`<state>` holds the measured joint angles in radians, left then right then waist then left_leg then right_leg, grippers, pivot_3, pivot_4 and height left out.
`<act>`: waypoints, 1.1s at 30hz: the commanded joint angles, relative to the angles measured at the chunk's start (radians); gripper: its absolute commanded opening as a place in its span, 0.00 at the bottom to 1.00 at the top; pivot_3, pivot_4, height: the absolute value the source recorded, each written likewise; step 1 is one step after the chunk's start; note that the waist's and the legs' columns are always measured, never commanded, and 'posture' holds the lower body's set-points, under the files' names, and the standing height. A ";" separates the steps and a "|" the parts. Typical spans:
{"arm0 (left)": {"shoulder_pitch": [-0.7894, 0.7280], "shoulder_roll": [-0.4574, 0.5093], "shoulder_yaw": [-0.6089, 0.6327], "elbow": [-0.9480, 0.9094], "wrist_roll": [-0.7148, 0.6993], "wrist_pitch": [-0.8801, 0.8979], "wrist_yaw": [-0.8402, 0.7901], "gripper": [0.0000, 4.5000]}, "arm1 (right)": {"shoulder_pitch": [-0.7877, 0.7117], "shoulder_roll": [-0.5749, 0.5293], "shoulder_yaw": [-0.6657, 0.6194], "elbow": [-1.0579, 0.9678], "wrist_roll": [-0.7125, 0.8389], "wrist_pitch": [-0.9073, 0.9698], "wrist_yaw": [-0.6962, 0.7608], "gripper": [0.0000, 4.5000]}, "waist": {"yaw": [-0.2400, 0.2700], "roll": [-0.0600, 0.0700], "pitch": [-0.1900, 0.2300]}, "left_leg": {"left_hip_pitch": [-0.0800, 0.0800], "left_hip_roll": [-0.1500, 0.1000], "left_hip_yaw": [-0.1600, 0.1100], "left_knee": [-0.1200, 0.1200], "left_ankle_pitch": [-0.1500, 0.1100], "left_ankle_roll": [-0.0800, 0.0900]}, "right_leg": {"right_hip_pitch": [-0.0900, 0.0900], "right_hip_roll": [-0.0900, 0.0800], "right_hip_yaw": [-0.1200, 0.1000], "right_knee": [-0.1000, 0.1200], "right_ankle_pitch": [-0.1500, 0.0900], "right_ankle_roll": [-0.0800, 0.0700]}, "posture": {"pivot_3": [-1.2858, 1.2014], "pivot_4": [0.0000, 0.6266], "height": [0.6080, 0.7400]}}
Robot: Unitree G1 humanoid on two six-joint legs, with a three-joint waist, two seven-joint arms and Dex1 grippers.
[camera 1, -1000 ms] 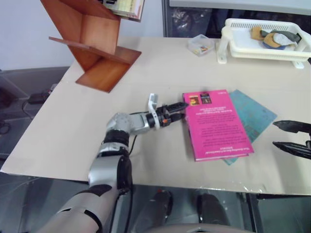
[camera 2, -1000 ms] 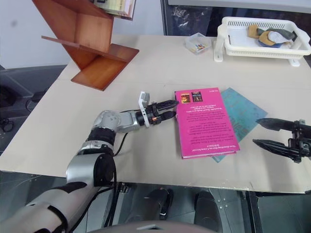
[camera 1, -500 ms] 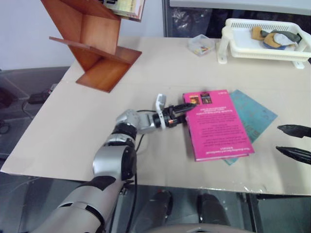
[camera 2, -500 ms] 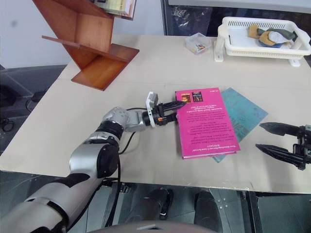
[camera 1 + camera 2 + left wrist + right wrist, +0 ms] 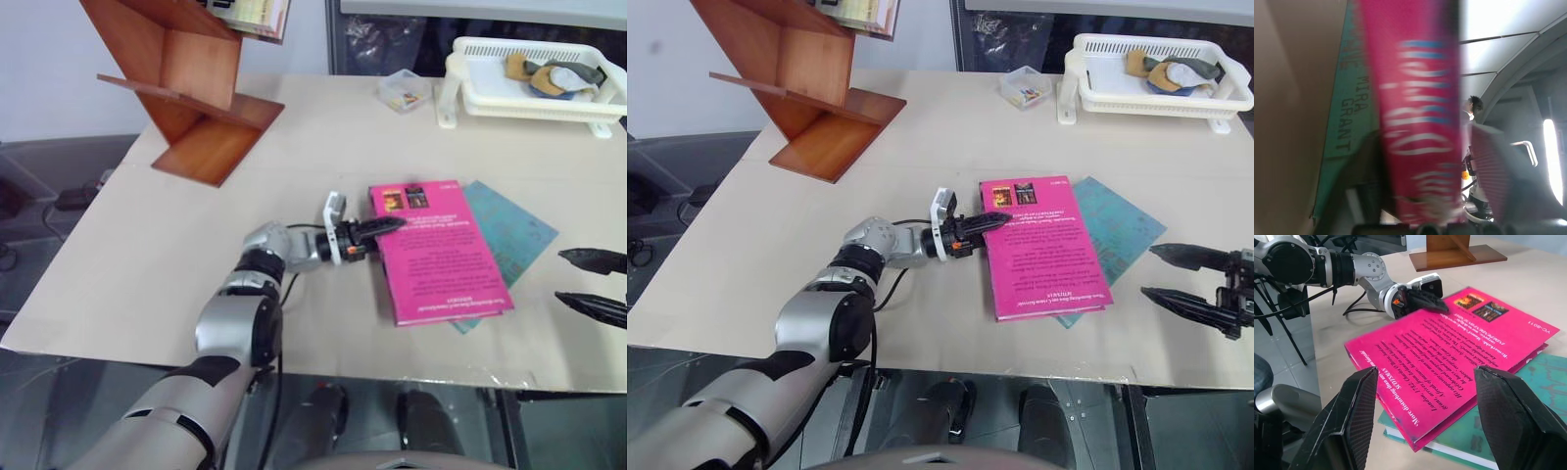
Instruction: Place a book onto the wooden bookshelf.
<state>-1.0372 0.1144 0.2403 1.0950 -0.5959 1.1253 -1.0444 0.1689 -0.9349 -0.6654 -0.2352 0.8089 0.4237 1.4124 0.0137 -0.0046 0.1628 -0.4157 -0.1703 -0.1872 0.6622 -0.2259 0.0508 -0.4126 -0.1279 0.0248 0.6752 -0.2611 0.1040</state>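
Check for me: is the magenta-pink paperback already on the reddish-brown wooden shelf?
No, the magenta-pink paperback lies on the beige table, apart from the reddish-brown wooden shelf.

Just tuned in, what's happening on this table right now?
The left gripper is closing on the spine-side edge of the bright magenta-pink paperback book, which lies flat on a teal-blue book on the beige table. The right gripper hangs open beside the table's near right edge, touching nothing. The reddish-brown zigzag wooden bookshelf stands at the far left corner; the pink book is not on it yet.
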 commanded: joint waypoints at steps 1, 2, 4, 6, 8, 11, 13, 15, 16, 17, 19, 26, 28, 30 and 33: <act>-0.015 -0.002 0.028 -0.009 -0.012 0.014 -0.002 0.12 | -0.022 -0.003 0.002 0.002 0.002 -0.020 0.004 0.71 | 0.000 0.000 0.000 | 0.000 0.000 0.000 0.000 0.000 0.000 | 0.000 0.000 0.000 0.000 0.000 0.000 | 0.52 0.24 1.00; -0.015 0.001 0.032 -0.012 -0.013 0.017 -0.001 0.11 | -0.024 -0.003 0.005 0.003 0.002 -0.020 0.004 0.71 | 0.000 0.000 0.000 | 0.000 0.000 0.000 0.000 0.000 0.000 | 0.000 0.000 0.000 0.000 0.000 0.000 | 0.52 0.24 1.00; -0.016 0.007 0.045 -0.012 -0.015 0.018 0.009 0.11 | -0.031 -0.003 0.012 0.007 0.000 -0.022 0.004 0.71 | 0.000 0.000 0.000 | 0.000 0.000 0.000 0.000 0.000 0.000 | 0.000 0.000 0.000 0.000 0.000 0.000 | 0.52 0.24 1.00; -0.013 0.014 0.061 -0.019 -0.019 0.018 0.014 0.11 | -0.032 -0.001 0.015 0.007 -0.001 -0.025 0.005 0.71 | -0.001 0.000 0.000 | 0.000 0.000 0.000 0.000 0.000 0.000 | 0.000 0.000 0.000 0.000 0.000 0.000 | 0.52 0.24 1.00; -0.013 0.020 0.077 -0.022 -0.022 0.016 0.029 0.11 | -0.034 0.002 0.017 0.006 0.003 -0.024 0.005 0.71 | -0.003 0.000 0.000 | 0.000 0.000 0.000 0.000 0.000 0.000 | 0.000 0.001 0.000 0.000 0.000 0.000 | 0.52 0.24 1.00; -0.016 0.043 0.108 -0.054 -0.040 0.026 0.034 0.11 | -0.042 0.001 0.024 0.004 0.029 0.000 0.009 0.71 | -0.007 0.000 0.000 | 0.000 0.001 0.000 0.001 0.000 0.000 | 0.000 0.001 0.001 0.001 0.000 0.000 | 0.52 0.24 1.00; -0.015 0.058 0.116 -0.079 -0.041 0.029 0.044 0.11 | -0.054 -0.002 0.034 0.007 0.038 0.003 0.017 0.71 | -0.010 0.000 0.000 | 0.000 0.001 0.000 0.001 0.000 0.000 | -0.001 0.001 0.001 0.001 0.000 0.000 | 0.52 0.24 1.00; -0.021 0.077 0.126 -0.098 -0.041 0.027 0.065 0.11 | -0.079 -0.002 0.052 0.012 0.046 0.008 0.017 0.71 | -0.014 -0.001 0.000 | 0.000 0.001 0.000 0.001 0.000 0.000 | -0.001 0.001 0.001 0.002 0.000 0.000 | 0.52 0.24 1.00; -0.024 0.086 0.132 -0.113 -0.044 0.031 0.072 0.11 | -0.093 -0.003 0.064 0.017 0.044 0.008 0.019 0.71 | -0.014 -0.001 0.000 | 0.000 0.001 0.000 0.002 0.000 0.000 | -0.001 0.001 0.001 0.002 0.000 0.000 | 0.52 0.24 1.00; -0.026 0.095 0.136 -0.130 -0.049 0.036 0.075 0.11 | -0.105 -0.003 0.078 0.023 0.041 0.007 0.021 0.71 | -0.014 -0.001 0.000 | 0.000 0.001 0.000 0.002 0.000 0.000 | -0.001 0.001 0.001 0.002 0.000 0.000 | 0.52 0.24 1.00; -0.025 0.115 0.138 -0.168 -0.054 0.042 0.082 0.11 | -0.133 -0.002 0.105 0.038 0.034 0.001 0.026 0.71 | -0.016 -0.002 0.001 | -0.001 0.001 0.000 0.002 0.000 0.000 | -0.001 0.001 0.001 0.002 0.000 0.000 | 0.52 0.24 1.00; -0.019 0.216 0.168 -0.315 -0.072 0.036 0.160 0.11 | -0.322 0.011 0.240 0.205 -0.043 -0.063 0.056 0.71 | -0.030 -0.004 0.002 | -0.001 0.001 0.000 0.004 0.000 0.000 | 0.000 0.002 0.001 0.003 0.000 0.000 | 0.52 0.24 1.00; -0.016 0.244 0.191 -0.368 -0.095 0.061 0.186 0.11 | -0.372 0.014 0.270 0.241 -0.051 -0.067 0.066 0.71 | -0.029 -0.004 0.002 | -0.001 0.001 0.000 0.004 0.000 0.000 | -0.001 0.002 0.001 0.003 0.000 0.000 | 0.52 0.24 1.00; -0.007 0.269 0.206 -0.433 -0.117 0.093 0.207 0.11 | -0.406 0.015 0.292 0.266 -0.057 -0.067 0.082 0.71 | -0.028 -0.004 0.002 | -0.001 0.001 0.000 0.004 0.000 0.000 | -0.001 0.002 0.001 0.003 0.000 0.000 | 0.52 0.24 1.00; 0.021 0.291 0.205 -0.546 -0.143 0.133 0.234 0.11 | -0.428 0.010 0.310 0.289 -0.064 -0.067 0.104 0.71 | -0.025 -0.004 0.002 | -0.001 0.001 0.000 0.004 0.000 0.000 | -0.001 0.002 0.001 0.002 0.000 0.000 | 0.52 0.24 1.00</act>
<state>-1.0173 0.3950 0.4327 0.6178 -0.7055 1.2395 -0.8134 -0.2506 -0.9168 -0.3482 0.0524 0.7425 0.3664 1.4899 -0.0116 -0.0083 0.1650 -0.4166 -0.1692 -0.1876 0.6665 -0.2260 0.0506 -0.4134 -0.1261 0.0260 0.6776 -0.2610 0.1037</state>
